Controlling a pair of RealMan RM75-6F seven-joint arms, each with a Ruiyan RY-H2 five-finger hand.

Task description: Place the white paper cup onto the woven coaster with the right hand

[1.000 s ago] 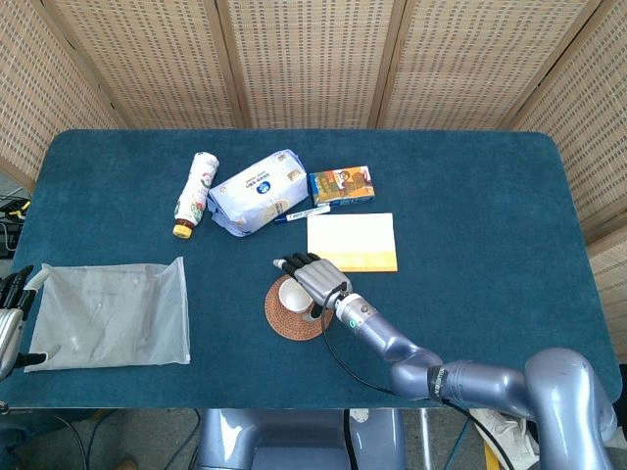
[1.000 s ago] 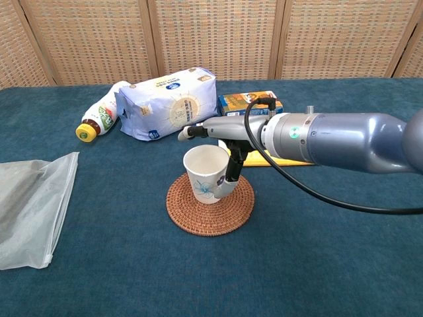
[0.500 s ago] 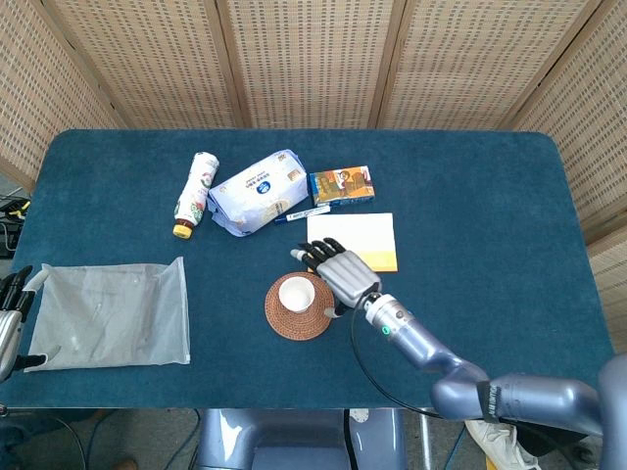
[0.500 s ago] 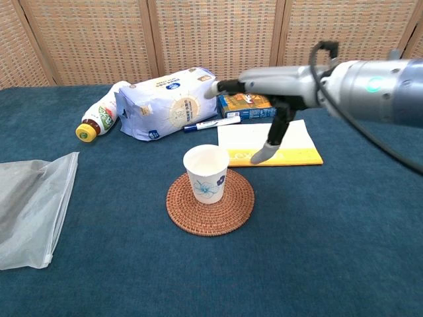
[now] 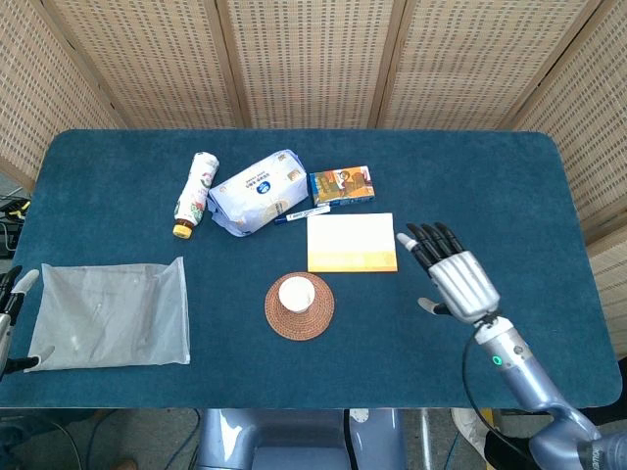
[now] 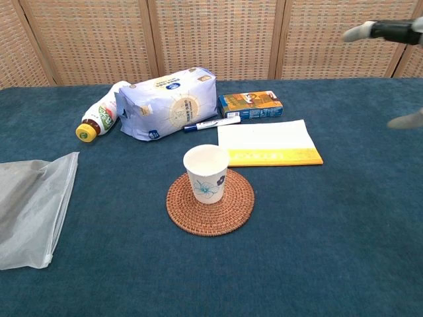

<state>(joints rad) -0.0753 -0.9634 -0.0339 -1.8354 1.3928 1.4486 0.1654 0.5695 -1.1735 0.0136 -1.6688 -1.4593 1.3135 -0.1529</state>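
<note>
White paper cup [image 6: 206, 174] with a blue flower print stands upright on the woven coaster [image 6: 210, 201], near the middle of the blue tabletop [image 5: 509, 186], with no hand touching it.

At the far left edge, only a sliver of the left hand [image 5: 8, 304] shows, with its fingers open. Just beside it a clear plastic bag [image 5: 110, 313] lies flat. Further back, a small bottle with a yellow cap [image 5: 194, 194] lies on its side, close to a pale blue soft pack [image 5: 258, 192] that lies at a slant. A marker with a blue cap [image 6: 211, 123] lies in front of the pack, next to a small orange and blue box [image 5: 341, 184]. In front of the box, a yellow notepad [image 5: 352, 242] lies flat, just behind and to the right of the coaster.

Well to the right of the cup, the right hand [image 5: 454, 277] hangs above the tabletop with its fingers spread wide and straight, holding nothing. In the chest view only its fingertips [image 6: 361, 30] show at the right edge.
</note>
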